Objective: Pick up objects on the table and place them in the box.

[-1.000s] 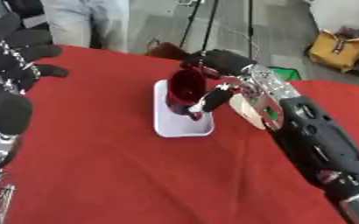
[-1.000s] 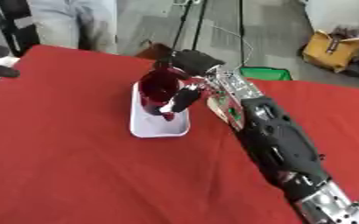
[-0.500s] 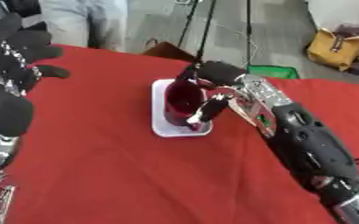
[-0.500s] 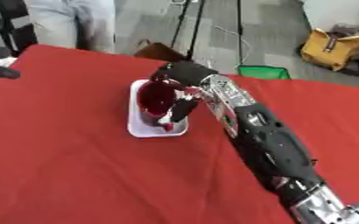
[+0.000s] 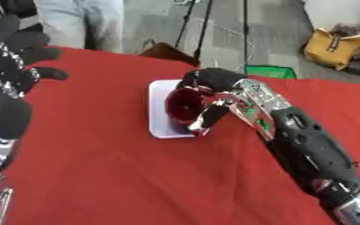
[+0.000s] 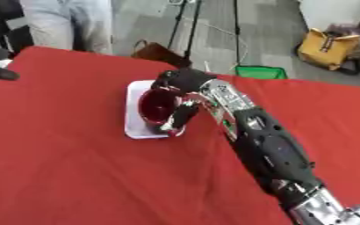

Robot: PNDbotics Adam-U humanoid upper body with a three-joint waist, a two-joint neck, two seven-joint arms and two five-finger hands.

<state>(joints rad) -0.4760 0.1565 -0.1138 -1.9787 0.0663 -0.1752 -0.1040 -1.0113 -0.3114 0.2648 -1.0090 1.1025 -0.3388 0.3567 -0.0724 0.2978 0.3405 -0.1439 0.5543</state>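
Observation:
A dark red cup (image 5: pixel 181 107) lies tilted with its mouth facing me over a shallow white box (image 5: pixel 161 127) on the red table (image 5: pixel 121 176). My right hand (image 5: pixel 214 94) is curled round the cup's far side, with the thumb down across its front rim. Whether the cup touches the box floor I cannot tell. My left hand (image 5: pixel 10 74) is raised at the left edge, open, fingers spread, well away from the cup.
Beyond the table's far edge are a tripod's legs (image 5: pixel 202 26), a brown object (image 5: pixel 167 52), a green thing (image 5: pixel 269 71), a yellow bag (image 5: pixel 333 48) and a person's legs (image 5: pixel 87 22). Red cloth stretches bare in front of the box.
The view has shifted a little. My right hand has lowered the cup further into the white box and tipped its mouth more toward me. The left hand stays raised.

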